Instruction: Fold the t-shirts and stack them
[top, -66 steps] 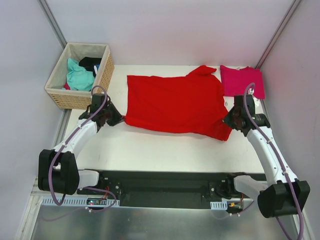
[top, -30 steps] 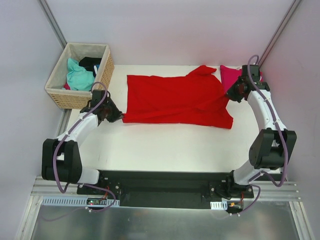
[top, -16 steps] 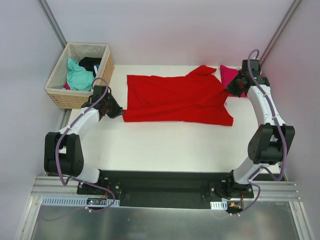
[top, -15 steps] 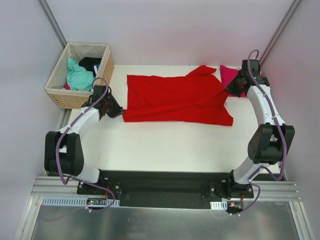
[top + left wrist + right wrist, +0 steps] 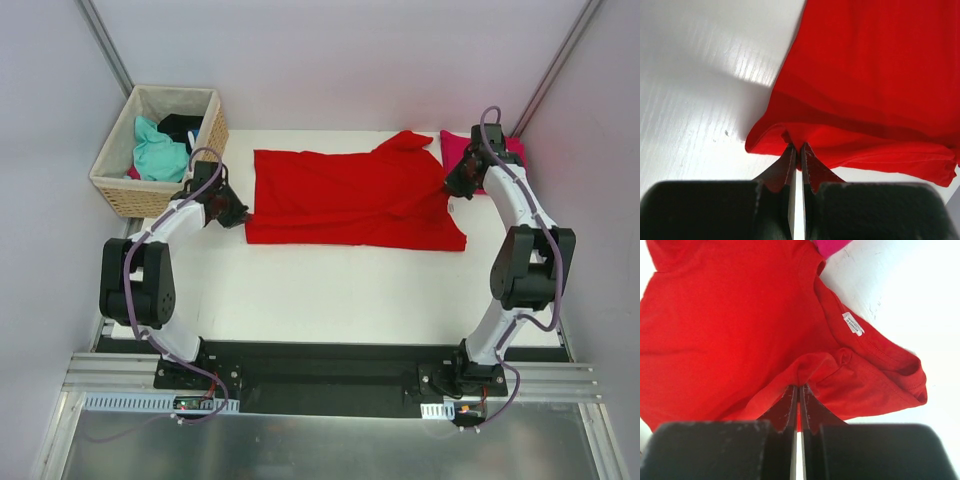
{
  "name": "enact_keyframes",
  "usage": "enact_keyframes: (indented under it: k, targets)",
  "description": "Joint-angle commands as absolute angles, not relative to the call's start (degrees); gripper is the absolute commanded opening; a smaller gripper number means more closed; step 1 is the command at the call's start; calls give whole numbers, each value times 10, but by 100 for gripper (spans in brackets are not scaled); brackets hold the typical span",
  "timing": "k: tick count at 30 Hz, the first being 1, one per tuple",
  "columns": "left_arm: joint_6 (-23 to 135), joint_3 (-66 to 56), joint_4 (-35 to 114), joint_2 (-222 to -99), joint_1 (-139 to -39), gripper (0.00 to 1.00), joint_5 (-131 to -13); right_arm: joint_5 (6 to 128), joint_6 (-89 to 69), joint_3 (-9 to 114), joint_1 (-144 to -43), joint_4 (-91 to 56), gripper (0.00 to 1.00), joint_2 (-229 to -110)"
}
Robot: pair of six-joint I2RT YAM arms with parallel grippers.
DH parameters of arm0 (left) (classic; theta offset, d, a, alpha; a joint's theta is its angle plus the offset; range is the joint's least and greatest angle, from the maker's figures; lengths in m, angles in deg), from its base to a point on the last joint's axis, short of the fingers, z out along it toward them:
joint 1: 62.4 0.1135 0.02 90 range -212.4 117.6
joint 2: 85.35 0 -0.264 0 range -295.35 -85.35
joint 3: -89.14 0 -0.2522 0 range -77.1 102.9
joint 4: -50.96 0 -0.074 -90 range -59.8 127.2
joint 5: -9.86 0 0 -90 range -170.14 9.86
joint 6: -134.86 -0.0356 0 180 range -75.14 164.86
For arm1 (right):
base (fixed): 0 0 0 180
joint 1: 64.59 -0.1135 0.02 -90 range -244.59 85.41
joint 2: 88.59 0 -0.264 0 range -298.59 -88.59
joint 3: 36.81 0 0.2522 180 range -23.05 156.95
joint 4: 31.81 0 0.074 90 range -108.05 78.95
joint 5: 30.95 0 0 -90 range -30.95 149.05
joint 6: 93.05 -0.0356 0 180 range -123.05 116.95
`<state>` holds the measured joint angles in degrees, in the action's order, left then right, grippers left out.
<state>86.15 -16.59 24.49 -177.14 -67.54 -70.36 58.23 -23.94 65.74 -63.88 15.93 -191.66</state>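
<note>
The red t-shirt [image 5: 350,195] lies across the middle back of the white table, only a near strip folded up, most of the far half still uncovered. My left gripper [image 5: 240,213] is shut on a pinch of the shirt's left edge [image 5: 790,137]. My right gripper [image 5: 452,183] is shut on a pinch of the shirt [image 5: 812,365] at its right side, close to the collar with the white neck label [image 5: 852,324]. The magenta-pink t-shirt [image 5: 510,150] lies folded at the back right corner, mostly hidden behind my right arm; a scrap of it shows in the right wrist view [image 5: 832,246].
A woven wicker basket [image 5: 160,150] holding teal and dark cloth stands at the back left beside the table. The white table [image 5: 330,290] is bare in front of the shirt. Grey walls enclose the back and sides.
Both grippers have carried the shirt's near edge toward the back, folding it over. The right arm swung from the front right to the back right; the left gripper shifted slightly back.
</note>
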Motion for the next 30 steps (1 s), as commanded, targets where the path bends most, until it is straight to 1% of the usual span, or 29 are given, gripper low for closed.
enact_keyframes:
  k: [1,10,17,18,19,20,21,22,23,24,25,26,27,28,29,30]
  targets:
    - [856,-129,255,-1802,-670,0,-721,569,-233,685,-640,146,1,-1925]
    - [852,-76,266,-1863,-670,0,-714,553,-231,733,-640,150,1,-1956]
    - [849,-48,270,-1899,-670,0,-716,550,-234,777,-641,161,1,-2022]
    - [850,-45,270,-1903,-670,0,-718,548,-232,780,-642,160,6,-2028]
    - [850,-39,272,-1907,-670,0,-718,549,-230,783,-642,160,15,-2034]
    - [850,-36,272,-1915,-670,0,-717,547,-230,783,-642,159,28,-2038]
    - [851,-34,273,-1920,-670,0,-717,545,-227,783,-643,157,61,-2045]
    - [851,-28,272,-1922,-670,0,-717,544,-224,784,-643,155,73,-2047]
    - [851,-26,272,-1927,-670,0,-717,540,-221,782,-644,154,83,-2045]
    - [851,-24,272,-1928,-670,0,-717,537,-219,780,-645,150,99,-2043]
    - [853,-25,274,-1928,-671,19,-720,533,-212,773,-645,145,97,-2024]
    - [854,-26,274,-1921,-671,37,-721,524,-209,755,-644,139,96,-2009]
    - [857,-28,274,-1915,-671,50,-725,518,-207,740,-655,123,96,-1994]
    - [861,-37,280,-1907,-675,75,-728,515,-202,729,-661,118,96,-1958]
    - [860,-41,281,-1883,-680,94,-733,509,-202,719,-667,118,96,-1943]
    - [858,-43,281,-1871,-687,99,-740,506,-200,693,-683,115,96,-1924]
